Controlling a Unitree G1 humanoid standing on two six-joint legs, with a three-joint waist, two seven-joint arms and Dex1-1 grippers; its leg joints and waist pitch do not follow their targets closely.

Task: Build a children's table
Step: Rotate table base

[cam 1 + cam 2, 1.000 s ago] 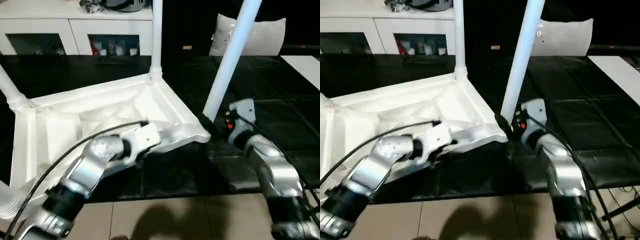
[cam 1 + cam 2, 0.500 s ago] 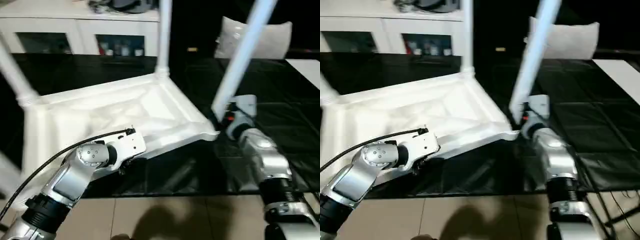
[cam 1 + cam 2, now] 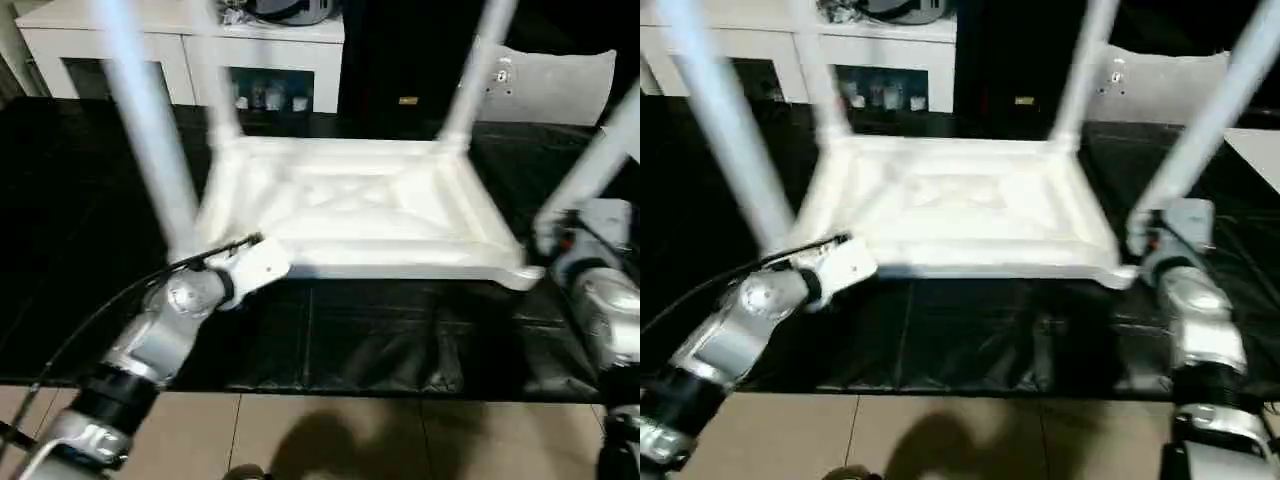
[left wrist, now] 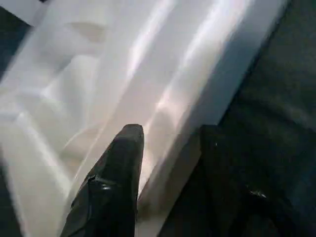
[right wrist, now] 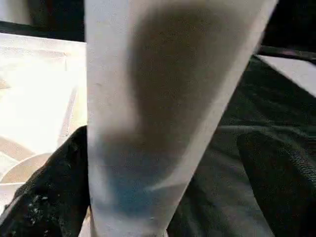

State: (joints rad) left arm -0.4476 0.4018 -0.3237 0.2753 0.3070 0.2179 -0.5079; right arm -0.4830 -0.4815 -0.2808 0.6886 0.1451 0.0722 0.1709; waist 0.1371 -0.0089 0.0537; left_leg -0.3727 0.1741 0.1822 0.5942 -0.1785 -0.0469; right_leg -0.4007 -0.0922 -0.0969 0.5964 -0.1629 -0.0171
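The children's table (image 3: pixel 365 215) lies upside down in the middle of the frame on the black-covered table top (image 3: pixel 380 340), its ribbed underside facing up and its four white legs rising from the corner sockets. The near-left leg (image 3: pixel 150 140) stands in the upper left of the frame, the near-right leg (image 3: pixel 1210 115) slants up at the right edge, and the two far legs stand at the back corners.

My left fingers (image 4: pixel 123 168) are part-way closed on the table's near rim at its lower-left corner: one black finger lies on the ribbed inside, the other on the outer side of the rim. My silver left forearm (image 3: pixel 150 345) runs up from the lower left of the frame.

My right fingers (image 5: pixel 59 192) stand wide, one on each side of the near-right leg low down near its socket; the gap is wider than the leg, so I do not clamp it.

A white cabinet (image 3: pixel 180 50) with glass doors stands along the top left, and a pale cushion (image 3: pixel 555 85) sits at the upper right.
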